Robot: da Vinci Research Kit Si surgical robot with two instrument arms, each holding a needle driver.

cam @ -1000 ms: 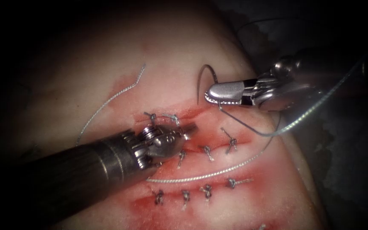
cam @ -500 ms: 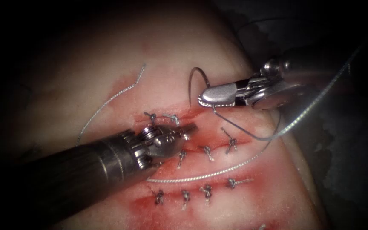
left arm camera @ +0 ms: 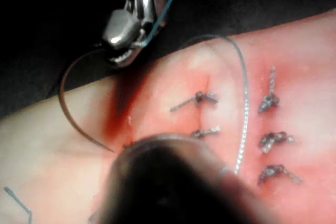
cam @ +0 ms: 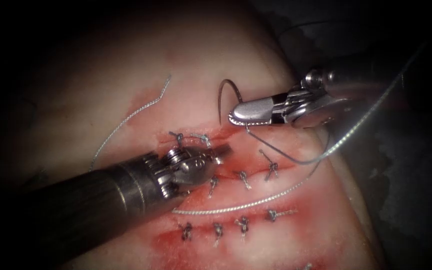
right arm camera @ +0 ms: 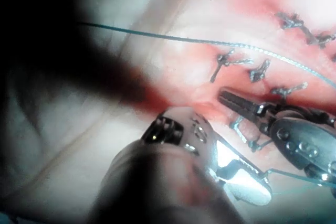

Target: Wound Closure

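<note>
Tissue (cam: 126, 65) backdrop: right tool (cam: 232, 116) clamps needle (cam: 222, 100) near tail, clear of tissue; left tool (cam: 223, 149) seemingly closed, empty; slack thread (cam: 246, 204) may snag.

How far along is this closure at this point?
Done: four knotted stitches on the lower row, more on the upper row. In hand: the right claw is shut on the needle near its thread end, not visibly in the tissue. The left claw sits shut at the upper cut, holding nothing I can see. Left: the red gap beside it looks unstitched.
</note>
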